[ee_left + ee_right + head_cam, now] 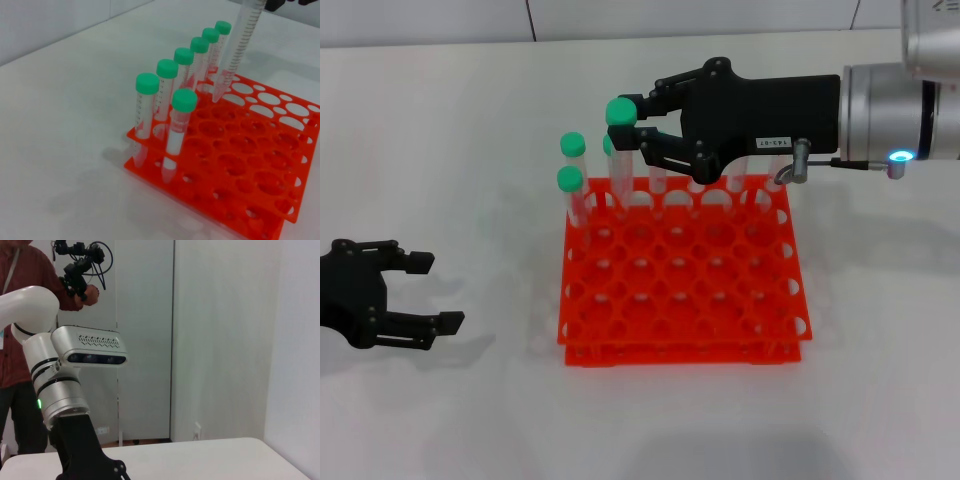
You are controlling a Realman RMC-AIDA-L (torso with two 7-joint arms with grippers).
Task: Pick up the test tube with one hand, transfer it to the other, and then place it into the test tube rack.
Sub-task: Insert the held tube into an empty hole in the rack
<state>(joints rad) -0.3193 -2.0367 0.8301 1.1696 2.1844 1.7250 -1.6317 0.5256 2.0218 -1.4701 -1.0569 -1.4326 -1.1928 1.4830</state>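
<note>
clear plastic test tube (622,150), likely light and slick, is pinched below its cap by the right gripper (638,128) over the rack's (680,275) far-left holes; left gripper (415,295) gapes empty.

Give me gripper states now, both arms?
Left gripper: open, empty, low beside the test tube rack.
Right gripper: shut on the test tube, above the rack's back row.

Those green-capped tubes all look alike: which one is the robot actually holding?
The test tube pinched by the right gripper, hanging above the test tube rack with its tip not yet in a hole. The other tubes all stand seated in the rack.
</note>
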